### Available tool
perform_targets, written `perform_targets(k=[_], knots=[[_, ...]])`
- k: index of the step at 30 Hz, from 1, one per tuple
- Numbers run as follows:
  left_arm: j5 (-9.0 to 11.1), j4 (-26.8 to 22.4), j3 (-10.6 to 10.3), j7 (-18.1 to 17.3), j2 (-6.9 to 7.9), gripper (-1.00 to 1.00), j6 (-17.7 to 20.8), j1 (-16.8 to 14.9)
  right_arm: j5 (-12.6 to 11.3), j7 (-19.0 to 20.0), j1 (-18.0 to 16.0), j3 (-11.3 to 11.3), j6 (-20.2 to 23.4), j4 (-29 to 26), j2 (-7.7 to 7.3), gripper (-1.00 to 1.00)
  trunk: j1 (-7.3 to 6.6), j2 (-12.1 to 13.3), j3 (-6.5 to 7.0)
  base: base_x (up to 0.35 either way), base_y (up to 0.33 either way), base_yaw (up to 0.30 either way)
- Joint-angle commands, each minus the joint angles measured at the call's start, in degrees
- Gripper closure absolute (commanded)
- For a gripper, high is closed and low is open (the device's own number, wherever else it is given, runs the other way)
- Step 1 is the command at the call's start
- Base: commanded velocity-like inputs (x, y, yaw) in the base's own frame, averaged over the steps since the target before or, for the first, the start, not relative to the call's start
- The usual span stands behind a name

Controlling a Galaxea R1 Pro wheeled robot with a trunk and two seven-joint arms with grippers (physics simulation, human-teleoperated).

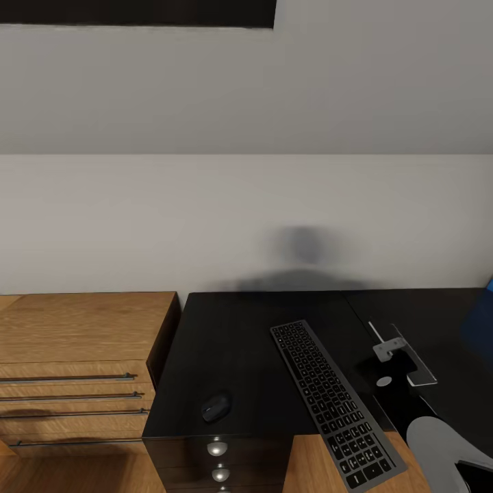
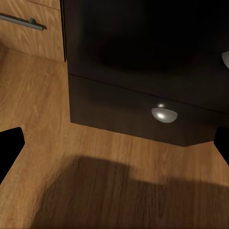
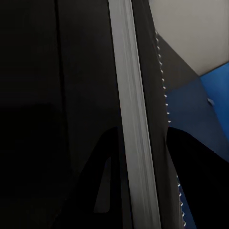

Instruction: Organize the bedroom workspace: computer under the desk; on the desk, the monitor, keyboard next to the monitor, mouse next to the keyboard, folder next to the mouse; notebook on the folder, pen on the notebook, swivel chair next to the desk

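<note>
Grey-white notebook (image 3: 129, 57) edge clamped in right gripper (image 3: 141, 138); left gripper (image 2: 114, 143) spread wide. Notebook placement appears underway; next, lay it on the blue folder, clear of keyboard (image 1: 332, 400) lying to that gripper's left.

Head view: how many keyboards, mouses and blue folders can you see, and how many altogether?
Keyboard: 1
Mouse: 1
Blue folder: 1, only partly in the picture
Total: 3

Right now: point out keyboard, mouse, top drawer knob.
keyboard (image 1: 333, 402), head view, middle of the key field.
mouse (image 1: 216, 407), head view, top of its shell.
top drawer knob (image 1: 217, 448), head view, the knob's rounded silver face.
</note>
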Motion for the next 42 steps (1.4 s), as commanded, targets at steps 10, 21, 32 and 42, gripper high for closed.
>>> perform_targets(k=[10, 21, 32, 42], knots=[[0.6, 0.1, -0.3, -0.4, 0.06, -1.00, -0.2, -0.1, 0.5, 0.1, 0.0, -0.3, 0.1, 0.0, -0.05, 1.00, 0.00, 0.0, -0.06, 0.000, 0.000, 0.000], [0.5, 0.1, -0.3, -0.4, 0.08, -1.00, -0.2, -0.1, -0.4, 0.3, 0.0, -0.3, 0.1, 0.0, 0.04, 1.00, 0.00, 0.0, -0.06, 0.000, 0.000, 0.000], [0.6, 0.1, -0.3, -0.4, 0.16, -1.00, -0.4, -0.1, -5.0, 0.3, 0.0, -0.2, 0.1, 0.0, 0.03, 1.00, 0.00, 0.0, -0.06, 0.000, 0.000, 0.000], [0.6, 0.1, -0.3, -0.4, 0.16, -1.00, -0.5, -0.1, -5.2, 0.4, 0.0, -0.2, 0.1, 0.0, 0.03, 1.00, 0.00, 0.0, -0.06, 0.000, 0.000, 0.000]])
